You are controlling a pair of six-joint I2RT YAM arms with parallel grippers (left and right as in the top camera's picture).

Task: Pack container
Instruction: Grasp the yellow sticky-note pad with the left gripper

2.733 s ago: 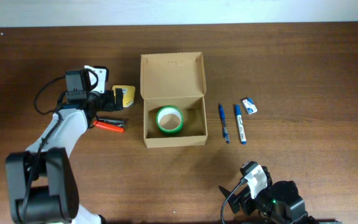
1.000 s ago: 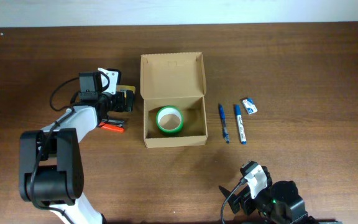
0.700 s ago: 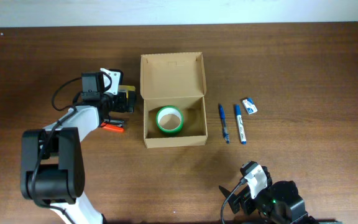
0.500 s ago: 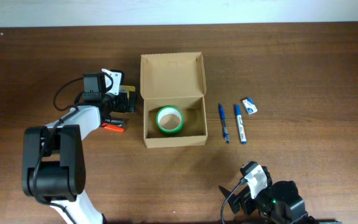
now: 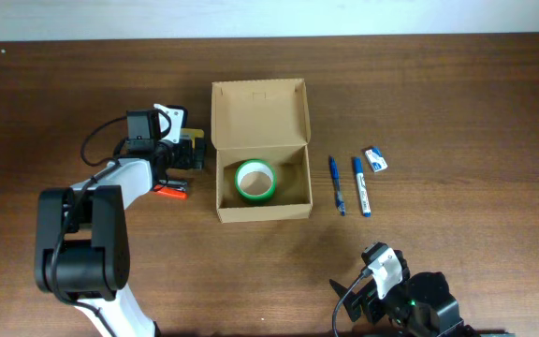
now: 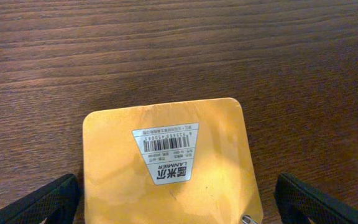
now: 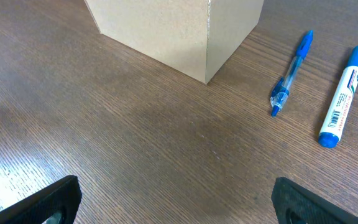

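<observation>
The container (image 5: 263, 212), a tan cardboard box with its flap lid open at the back, stands mid-table and holds a green tape roll (image 5: 255, 180). Its corner shows in the right wrist view (image 7: 185, 31). My left gripper (image 5: 183, 152) is open just left of the container, with a finger on each side of a small yellow box (image 6: 166, 162) with a barcode label. The fingers do not touch it (image 6: 176, 202). My right gripper (image 7: 176, 199) is open and empty, low over the table in front of the container, near the front edge (image 5: 346, 298).
A red-handled tool (image 5: 168, 190) lies just in front of the left gripper. A blue pen (image 5: 336, 184), a blue marker (image 5: 360, 185) and a small white-and-blue eraser (image 5: 375, 158) lie right of the container. The pen (image 7: 291, 71) and marker (image 7: 344, 93) show in the right wrist view.
My left gripper has moved right towards the container and now straddles the small yellow box. The right arm has not moved.
</observation>
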